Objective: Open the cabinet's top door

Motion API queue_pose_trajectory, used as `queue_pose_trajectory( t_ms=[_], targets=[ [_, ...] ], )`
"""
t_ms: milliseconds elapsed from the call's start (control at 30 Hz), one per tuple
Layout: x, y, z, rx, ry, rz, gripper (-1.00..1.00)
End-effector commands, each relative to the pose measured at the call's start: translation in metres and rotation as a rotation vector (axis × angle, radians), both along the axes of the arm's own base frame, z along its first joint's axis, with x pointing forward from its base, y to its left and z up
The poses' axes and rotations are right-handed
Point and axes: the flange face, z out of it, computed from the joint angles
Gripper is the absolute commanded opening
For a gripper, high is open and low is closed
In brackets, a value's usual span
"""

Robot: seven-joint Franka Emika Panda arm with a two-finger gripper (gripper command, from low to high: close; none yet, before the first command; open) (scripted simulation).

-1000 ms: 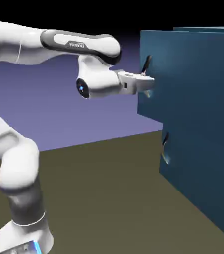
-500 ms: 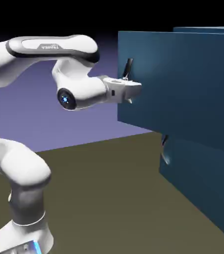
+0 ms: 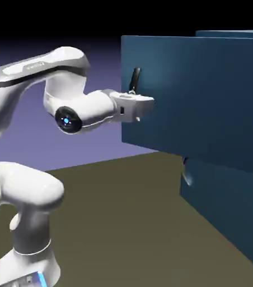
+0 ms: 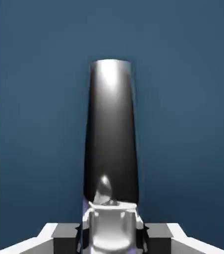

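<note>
A: Door point(image 3: 201, 95) on the cabinet point(image 3: 235, 213) stands swung out toward the arm; its right part is cut off by the exterior view's edge.

B: And the gripper point(image 3: 145, 106)?

A: It pinches the handle point(image 3: 133, 80), jaws pressed on the bar. The hand view shows the handle point(image 4: 110, 134) large, with the fingertips on both sides at the bottom.

B: Free room?

A: Bare floor point(image 3: 123, 224) lies under the door's left edge. The lower handle point(image 3: 187, 171) is partly hidden.

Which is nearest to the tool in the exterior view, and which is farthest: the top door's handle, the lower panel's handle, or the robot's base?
1. Top door's handle: in the tool itself.
2. Lower panel's handle: below, toward the right.
3. Robot's base: bottom left corner.
</note>
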Motion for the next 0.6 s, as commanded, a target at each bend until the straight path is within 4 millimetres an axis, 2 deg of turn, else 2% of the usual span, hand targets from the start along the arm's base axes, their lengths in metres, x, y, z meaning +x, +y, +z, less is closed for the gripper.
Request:
queue_pose_trajectory(
  t_ms=[0, 267, 567],
  targets=[
    [-0.002, -0.003, 0.000, 0.002, -0.001, 0.005, -1.00],
    [-0.025, -0.034, 0.000, 0.002, 0.000, 0.079, -1.00],
    [-0.058, -0.088, 0.000, 0.002, 0.000, 0.197, -1.00]
  ],
)
